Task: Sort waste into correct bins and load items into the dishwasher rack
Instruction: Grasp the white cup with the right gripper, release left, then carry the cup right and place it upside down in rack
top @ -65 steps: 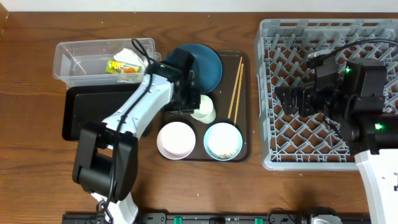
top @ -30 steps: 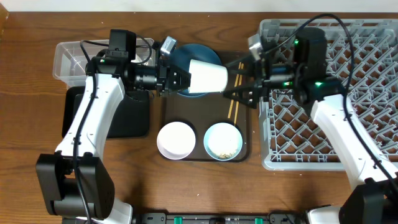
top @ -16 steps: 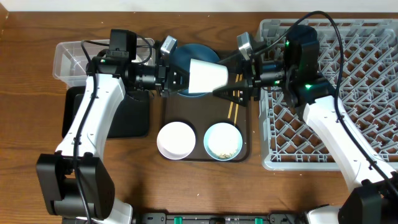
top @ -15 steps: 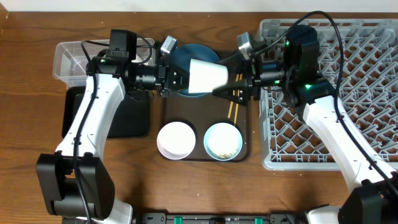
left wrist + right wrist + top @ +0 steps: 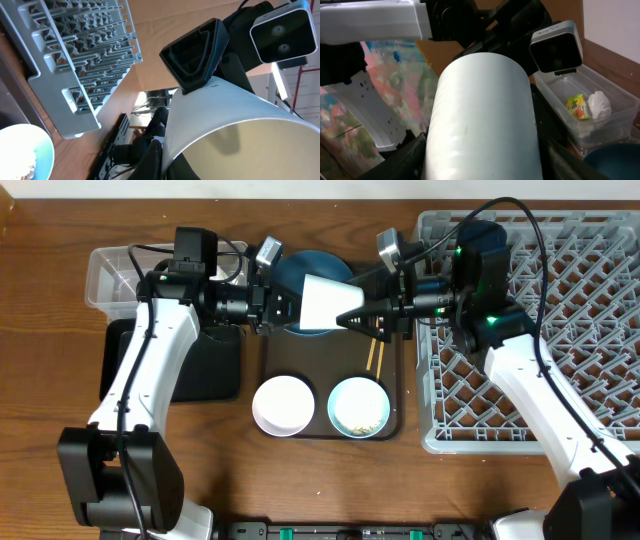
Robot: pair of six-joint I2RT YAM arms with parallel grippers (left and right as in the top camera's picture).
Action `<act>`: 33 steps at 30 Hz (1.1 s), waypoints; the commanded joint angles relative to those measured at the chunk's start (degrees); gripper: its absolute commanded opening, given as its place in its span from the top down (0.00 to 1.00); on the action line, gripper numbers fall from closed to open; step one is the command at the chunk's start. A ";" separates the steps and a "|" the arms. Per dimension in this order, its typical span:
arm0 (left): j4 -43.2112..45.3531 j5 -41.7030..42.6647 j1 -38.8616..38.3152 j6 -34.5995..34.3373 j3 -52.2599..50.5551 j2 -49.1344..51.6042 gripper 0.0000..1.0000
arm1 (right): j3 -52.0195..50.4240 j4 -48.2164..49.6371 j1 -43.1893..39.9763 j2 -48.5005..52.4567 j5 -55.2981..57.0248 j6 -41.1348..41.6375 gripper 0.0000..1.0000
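Observation:
My left gripper [image 5: 290,307] is shut on the rim of the small white cup [image 5: 325,300] and holds it on its side above the dark blue plate [image 5: 300,268]. The left wrist view shows the cup [image 5: 240,130] pinched in the jaws [image 5: 165,160]. My right gripper [image 5: 352,315] is open, its fingers on either side of the cup's base [image 5: 482,120]. The white bowl [image 5: 281,405], the pale blue bowl [image 5: 359,406] with rice grains and the chopsticks [image 5: 376,355] lie on the tray. The tissue [image 5: 599,106] and wrapper [image 5: 576,106] lie in the clear tub [image 5: 615,117].
The grey dishwasher rack [image 5: 600,330] stands at the right and holds nothing. The clear tub [image 5: 115,275] is at the back left, with the black tray-bin [image 5: 205,370] in front of it. The dark brown serving tray [image 5: 395,415] lies in the middle.
My right gripper has moved left from above the dishwasher rack until its fingers straddle the cup's base. My left gripper holds the cup still in the same place.

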 commanded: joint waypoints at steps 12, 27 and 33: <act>0.22 1.07 -0.52 0.35 1.31 -0.68 0.76 | 0.79 0.55 -0.90 1.57 -2.71 3.80 0.67; 0.31 -17.53 -0.52 0.33 1.31 -0.68 0.62 | 0.85 -15.37 -24.22 -3.63 14.36 12.52 0.69; 0.13 -30.97 -0.52 0.33 1.31 -0.68 0.62 | 5.05 -39.78 -24.06 -11.02 36.70 5.73 0.73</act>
